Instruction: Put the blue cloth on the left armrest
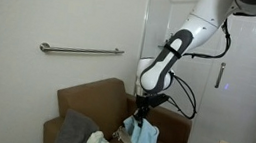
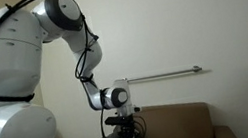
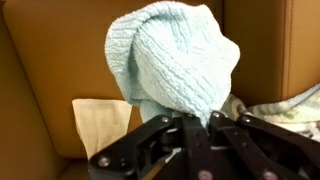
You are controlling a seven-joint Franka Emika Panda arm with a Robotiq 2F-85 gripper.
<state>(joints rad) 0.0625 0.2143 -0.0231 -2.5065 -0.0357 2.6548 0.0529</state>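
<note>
Gripper (image 3: 197, 122): clamping tight on light-blue knitted cloth (image 3: 175, 60), dangling it above brown armchair (image 1: 89, 98) seat; grey cloth (image 1: 75, 133) lying on the chair's armrest.

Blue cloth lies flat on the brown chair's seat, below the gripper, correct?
Not quite. The blue cloth is below the gripper but hangs from its closed jaws, lifted above the brown chair, not lying on the seat. An exterior view shows it.

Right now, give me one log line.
jaws: shut on blue cloth | cloth: hanging above brown armchair | placed: not yet
</note>
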